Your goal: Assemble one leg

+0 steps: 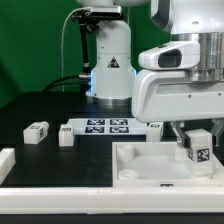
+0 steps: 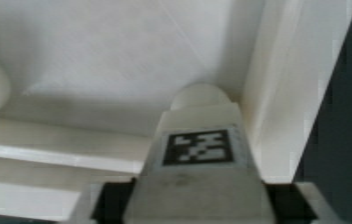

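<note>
Gripper (image 1: 197, 137) pinches the leg (image 1: 197, 150) from above, at four o'clock in the exterior view, at the tray-like panel (image 1: 140, 168); whether leg and panel touch is unclear. Chunky and white, the leg tapers at one end and carries a black-and-white square tag (image 2: 199, 147), its pattern unreadable. Another leg (image 1: 38, 131) lies at nine o'clock, near the marker board (image 1: 105, 126).

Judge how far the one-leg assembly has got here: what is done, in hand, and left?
Done: the gripper is shut on one leg. In hand: it holds that leg at the white panel, near the corner on the exterior view's right. Left: screwing the leg tight; whether it already stands in the panel's corner hole is unclear. Other legs lie loose beside the marker board.
</note>
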Robot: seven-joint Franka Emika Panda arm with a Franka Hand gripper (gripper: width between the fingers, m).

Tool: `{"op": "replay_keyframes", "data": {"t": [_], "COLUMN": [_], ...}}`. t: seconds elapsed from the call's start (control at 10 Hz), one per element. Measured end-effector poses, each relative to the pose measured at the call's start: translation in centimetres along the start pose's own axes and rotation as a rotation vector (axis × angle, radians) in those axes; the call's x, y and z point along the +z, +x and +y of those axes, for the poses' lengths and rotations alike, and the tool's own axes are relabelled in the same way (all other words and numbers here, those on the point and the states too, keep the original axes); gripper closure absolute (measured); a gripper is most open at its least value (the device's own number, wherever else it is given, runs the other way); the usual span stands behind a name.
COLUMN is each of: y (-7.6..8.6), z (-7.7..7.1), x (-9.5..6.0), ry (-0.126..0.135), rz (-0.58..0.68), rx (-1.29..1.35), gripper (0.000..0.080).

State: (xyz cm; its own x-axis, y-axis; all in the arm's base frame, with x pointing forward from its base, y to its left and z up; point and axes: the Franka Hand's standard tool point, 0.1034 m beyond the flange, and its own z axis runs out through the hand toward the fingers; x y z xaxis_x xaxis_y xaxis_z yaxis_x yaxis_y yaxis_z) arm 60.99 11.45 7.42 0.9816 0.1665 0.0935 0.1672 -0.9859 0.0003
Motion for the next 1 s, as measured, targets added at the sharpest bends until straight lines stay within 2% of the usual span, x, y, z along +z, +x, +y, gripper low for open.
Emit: {"op": "replay_keyframes", "data": {"t": [0.3,0.5,1.0], "y": [-0.03,-0.01,-0.24], "z": [0.0,0.13,-0.75], "x": [0.05,0.03,0.33], "ry": [0.0,0.01,0.006], "rz": [-0.001,-0.001,-0.012], "rx": [0.05,0.365,1.054], "gripper": [0.0509,0.0509,0.0509]}}
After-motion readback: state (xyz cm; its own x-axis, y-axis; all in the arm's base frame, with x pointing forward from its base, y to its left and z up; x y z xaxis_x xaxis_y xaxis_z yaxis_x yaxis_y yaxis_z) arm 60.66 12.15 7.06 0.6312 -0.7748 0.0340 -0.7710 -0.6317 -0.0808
